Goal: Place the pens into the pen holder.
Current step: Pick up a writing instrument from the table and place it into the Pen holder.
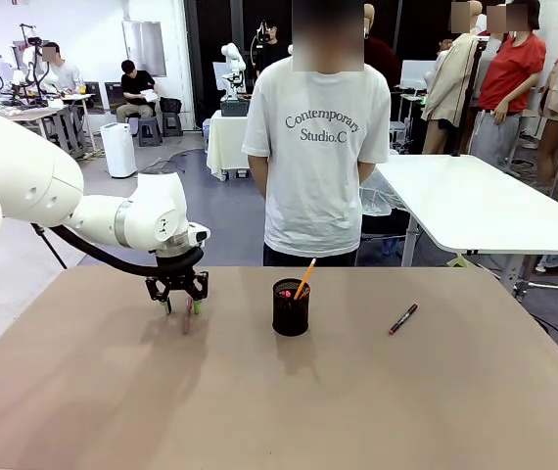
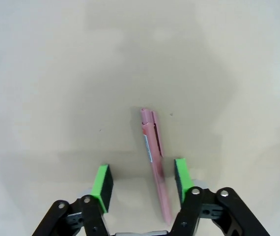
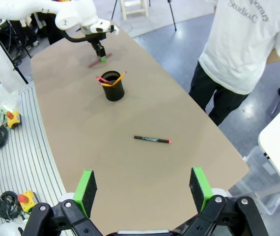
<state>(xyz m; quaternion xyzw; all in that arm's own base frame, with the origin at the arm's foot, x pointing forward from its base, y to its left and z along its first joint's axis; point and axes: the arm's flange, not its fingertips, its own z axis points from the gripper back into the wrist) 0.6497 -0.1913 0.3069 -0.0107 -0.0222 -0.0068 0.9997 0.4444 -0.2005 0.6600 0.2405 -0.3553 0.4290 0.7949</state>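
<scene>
A reddish-brown pen (image 2: 154, 162) lies flat on the brown table between my left gripper's (image 2: 141, 179) green pads, close to the right-hand pad (image 2: 181, 176) and well apart from the other pad. The jaws stand partly apart around it. In the front view this left gripper (image 1: 183, 305) points down at the table over the reddish-brown pen (image 1: 189, 316), left of the black mesh pen holder (image 1: 291, 311). An orange-yellow pencil (image 1: 304, 279) leans in the holder beside a pink-red tip. A black pen with red ends (image 1: 403, 318) lies right of the holder. My right gripper (image 3: 145, 189) hangs open, high above the table.
A person in a white T-shirt (image 1: 318, 147) stands at the table's far edge, hands behind the back. A white table (image 1: 475, 201) stands beyond at the right. From the right wrist, the table edge (image 3: 42, 128) drops to a ribbed floor strip with cables.
</scene>
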